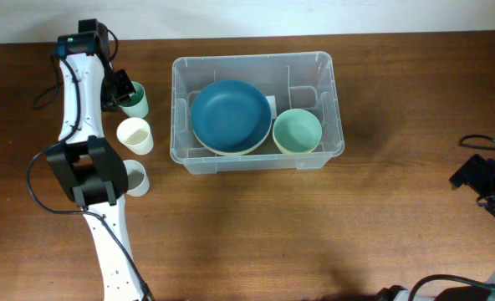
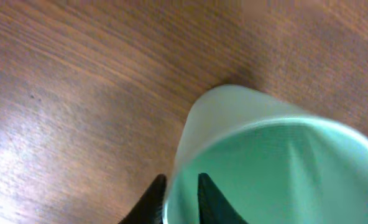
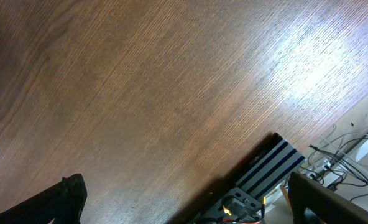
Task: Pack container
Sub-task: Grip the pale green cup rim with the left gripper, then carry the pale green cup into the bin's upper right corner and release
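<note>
Three cups stand in a column at the left of the wooden table (image 1: 256,226), and the left gripper (image 2: 181,180) pinches the wall of the farthest, a green cup (image 1: 135,100), with one finger inside the rim and one outside. Nearer the camera sit a cream cup (image 1: 135,135) and a white cup (image 1: 137,177), the latter partly hidden by the arm. At centre, near the cups, the container (image 1: 252,57) rests upright, holding a blue bowl (image 1: 231,115) stacked on a cream bowl (image 1: 231,152), with a small mint bowl (image 1: 297,131) beside them. Its clear plastic looks light and fairly stiff but smooth, and the walls may flex under load. The rim appears the surest place to grip should it need shifting. At far right, the right gripper (image 3: 185,177) hangs over bare wood, jaws spread wide and empty.
</note>
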